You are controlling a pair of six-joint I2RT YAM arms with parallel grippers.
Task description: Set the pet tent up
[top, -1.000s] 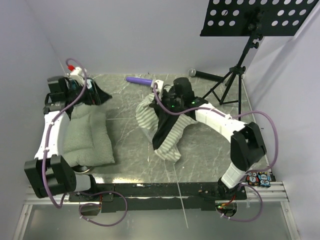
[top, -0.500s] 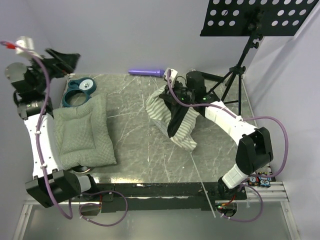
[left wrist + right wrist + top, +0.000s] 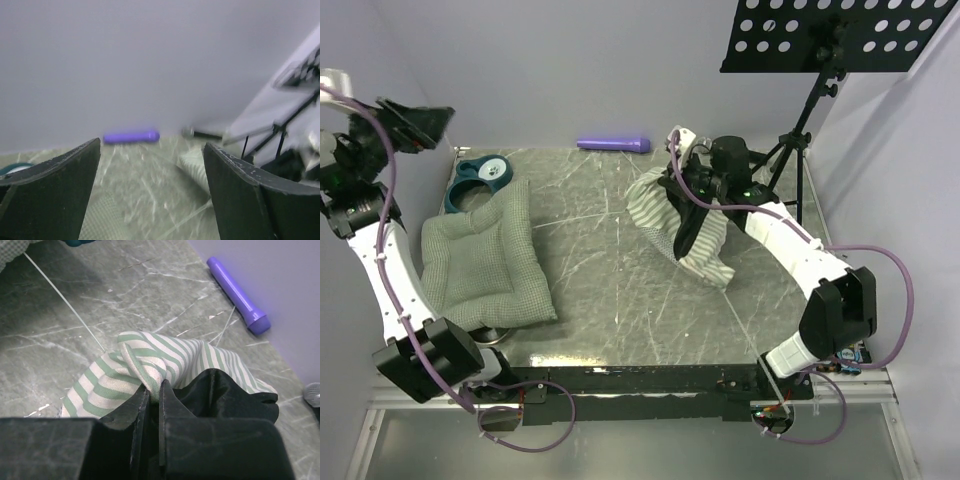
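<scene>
The pet tent [image 3: 658,205] is a crumpled bundle of green-and-white striped fabric with black lining, lifted at the right middle of the table. My right gripper [image 3: 680,190] is shut on a fold of the striped cloth [image 3: 150,362], pinched between the closed jaws [image 3: 155,388]. A thin white pole [image 3: 65,302] runs from the fabric out across the table. My left gripper [image 3: 415,120] hangs high at the far left, open and empty; in its own view [image 3: 152,145] nothing lies between the fingers, and the tent [image 3: 195,165] shows far off.
A green-checked quilted cushion [image 3: 485,260] lies at the left, with a teal ring-shaped object [image 3: 480,175] behind it. A purple cylinder [image 3: 613,145] rests by the back wall. A black music stand [image 3: 830,40] on a tripod [image 3: 785,160] occupies the back right corner.
My left arm rose up and back to the far left, off the cushion, uncovering the teal object. My right gripper carried the tent rightward and farther back.
</scene>
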